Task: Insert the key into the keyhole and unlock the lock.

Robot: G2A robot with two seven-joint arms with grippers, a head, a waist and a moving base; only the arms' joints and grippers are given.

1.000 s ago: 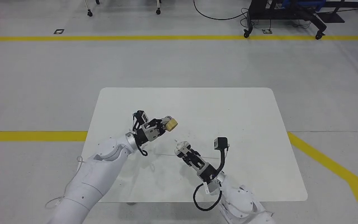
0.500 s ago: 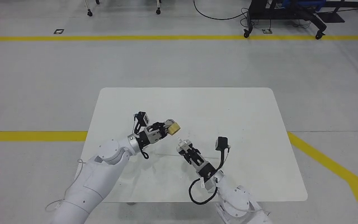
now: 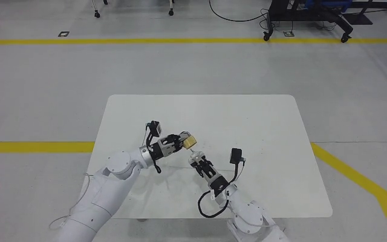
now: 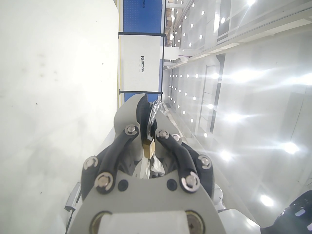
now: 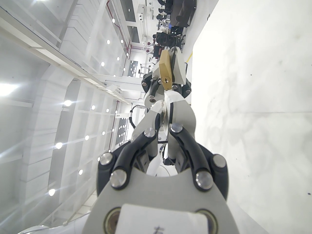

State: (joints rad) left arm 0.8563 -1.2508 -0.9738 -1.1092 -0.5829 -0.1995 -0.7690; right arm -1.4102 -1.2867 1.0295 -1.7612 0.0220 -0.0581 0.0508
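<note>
Your top view looks steeply down from high overhead, taking in the whole worktop [image 3: 260, 121]. One wrist camera sits close behind the left end effector [image 4: 150, 113], the other behind the right end effector [image 5: 167, 101], both rolled sideways. Top and right wrist views share the lock [image 3: 189, 141].

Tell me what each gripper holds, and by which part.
Left gripper: brass padlock, clamped by its shackle, keyhole end free. Right gripper: key, apparently pinched by its head.
</note>
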